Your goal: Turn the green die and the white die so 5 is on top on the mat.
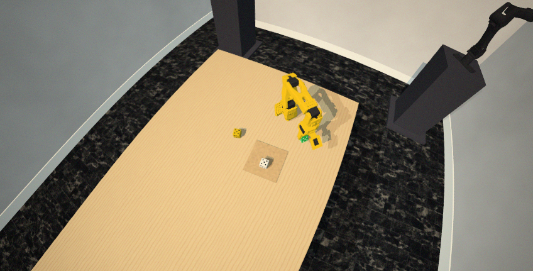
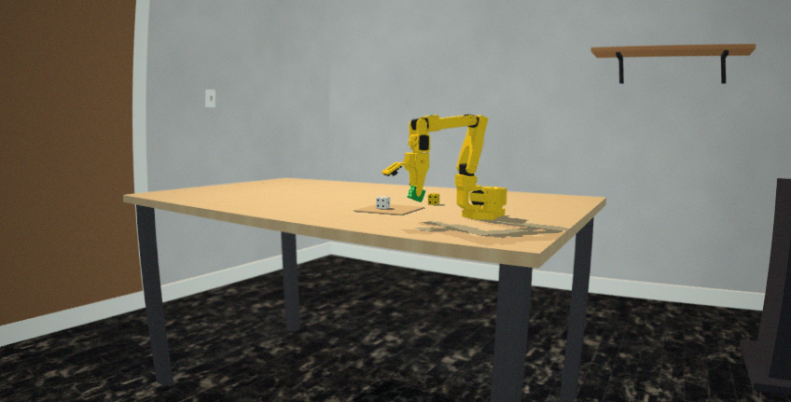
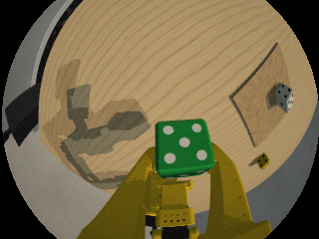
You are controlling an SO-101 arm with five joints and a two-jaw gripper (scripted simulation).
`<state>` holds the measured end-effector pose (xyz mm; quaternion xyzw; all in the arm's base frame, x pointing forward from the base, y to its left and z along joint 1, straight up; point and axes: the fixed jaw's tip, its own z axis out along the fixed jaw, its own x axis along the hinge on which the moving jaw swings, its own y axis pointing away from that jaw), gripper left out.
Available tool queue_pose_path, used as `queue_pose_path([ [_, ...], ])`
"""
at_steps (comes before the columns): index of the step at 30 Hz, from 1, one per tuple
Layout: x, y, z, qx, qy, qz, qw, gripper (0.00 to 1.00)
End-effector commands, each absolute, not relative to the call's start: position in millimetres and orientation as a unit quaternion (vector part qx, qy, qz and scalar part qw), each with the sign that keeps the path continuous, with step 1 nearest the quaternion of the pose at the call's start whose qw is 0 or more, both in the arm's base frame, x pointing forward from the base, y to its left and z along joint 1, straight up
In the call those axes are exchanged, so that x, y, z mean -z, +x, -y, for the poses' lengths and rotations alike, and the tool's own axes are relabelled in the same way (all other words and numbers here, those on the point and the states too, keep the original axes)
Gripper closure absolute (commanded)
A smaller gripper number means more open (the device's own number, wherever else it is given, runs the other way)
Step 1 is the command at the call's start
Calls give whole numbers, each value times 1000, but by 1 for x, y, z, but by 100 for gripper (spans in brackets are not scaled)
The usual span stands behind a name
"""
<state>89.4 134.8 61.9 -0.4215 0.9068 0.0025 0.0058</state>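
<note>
The green die [image 1: 304, 139] [image 2: 415, 193] [image 3: 184, 145] is between the fingers of my gripper [image 1: 303, 137] [image 2: 417, 192] [image 3: 183, 154], which is shut on it. The die hangs above the table, tilted, off to the side of the mat; its five-pip face looks at the wrist camera. The white die [image 1: 264, 163] [image 2: 382, 202] [image 3: 284, 98] lies flat on the thin brown mat [image 1: 255, 152] [image 2: 400, 210] [image 3: 249, 100], and its top appears to show 5. The fingers hide the green die's sides in the wrist view.
The yellow die [image 1: 236, 132] [image 2: 433, 199] [image 3: 263, 160] lies on the wooden table [image 1: 168, 178] [image 2: 277, 198] off the mat. The arm's shadow falls near the table edge. Dark pedestals with black arms stand beyond the table.
</note>
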Motion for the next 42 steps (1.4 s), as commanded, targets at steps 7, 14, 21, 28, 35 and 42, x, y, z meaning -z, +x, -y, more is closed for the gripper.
queue_pose_path([
  [7, -66, 99, -146, -54, -417, -902, 99, 100],
  [14, -66, 105, -153, -89, -412, -892, 165, 100],
  [21, -66, 107, -154, -99, -410, -887, 187, 100],
  [28, -66, 108, -155, -101, -410, -887, 190, 100],
  [35, -65, 113, -160, -122, -405, -876, 231, 100],
  [42, -65, 118, -165, -146, -398, -861, 282, 100],
])
